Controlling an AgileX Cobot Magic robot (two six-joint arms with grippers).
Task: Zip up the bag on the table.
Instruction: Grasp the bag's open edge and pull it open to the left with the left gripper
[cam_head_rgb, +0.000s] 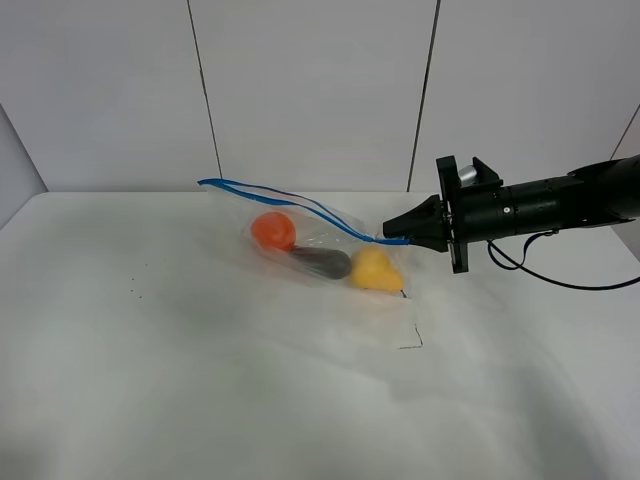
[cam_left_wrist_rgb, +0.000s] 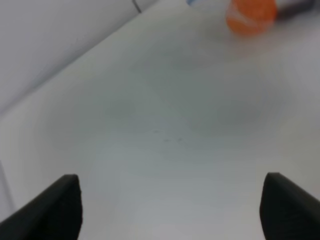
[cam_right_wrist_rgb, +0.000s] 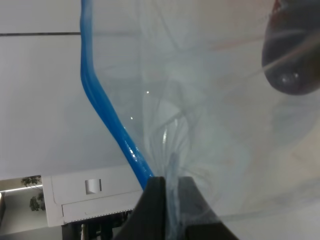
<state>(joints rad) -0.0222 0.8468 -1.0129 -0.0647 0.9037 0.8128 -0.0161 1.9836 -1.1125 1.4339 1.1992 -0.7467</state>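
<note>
White bench (cam_head_rgb: 150, 390) stretches across the foreground, with a clear plastic bag (cam_head_rgb: 318, 232) lying toward its far middle, near the back wall. From the right side, the right pincer (cam_head_rgb: 390, 237) reaches in level on its black arm, pressed together on the bag's edge at one end of the blue zipper strip (cam_head_rgb: 262, 188); its wrist camera shows crinkled film gathered between the tips (cam_right_wrist_rgb: 171, 200). An orange ball (cam_head_rgb: 272, 231), a dark grey item (cam_head_rgb: 322, 264) and a yellow pear-shaped item (cam_head_rgb: 374, 269) show through the plastic (the zipper edge rides higher than the contents). The left pincer (cam_left_wrist_rgb: 172, 210) hangs spread wide over the bench, gripping nothing, the ball well ahead of it.
</note>
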